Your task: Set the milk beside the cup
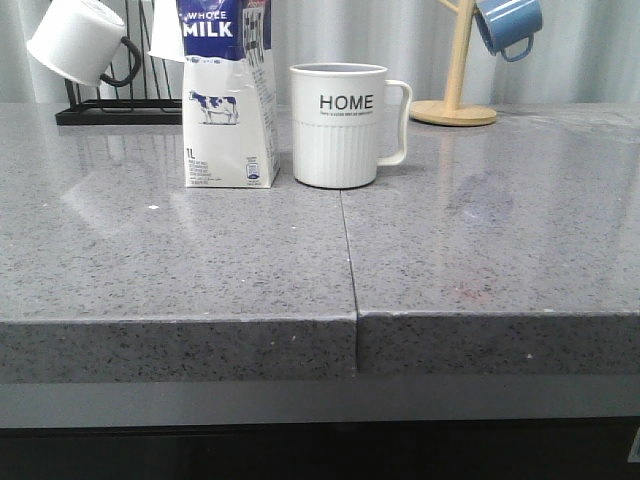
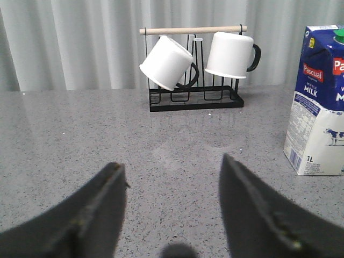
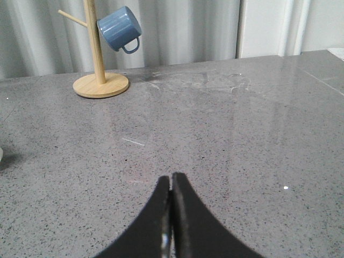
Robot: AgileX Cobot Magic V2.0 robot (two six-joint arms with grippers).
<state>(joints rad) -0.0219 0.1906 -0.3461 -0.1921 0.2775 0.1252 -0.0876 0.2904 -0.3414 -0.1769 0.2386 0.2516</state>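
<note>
left gripper (image 2: 173, 215): two broad, dark, matte fingers (image 2: 91, 215), tapered, edges worn pale, small dark round part at base | right gripper (image 3: 171, 215): two slim black curved fingers, glossy, tapering to narrow tips

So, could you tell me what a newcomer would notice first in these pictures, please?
Probably the milk and the HOME cup, standing upright side by side mid-table with a narrow gap between them. Next, the white mugs hanging on a black rack at the back left, and the blue mug on a wooden stand at the back right.
</note>
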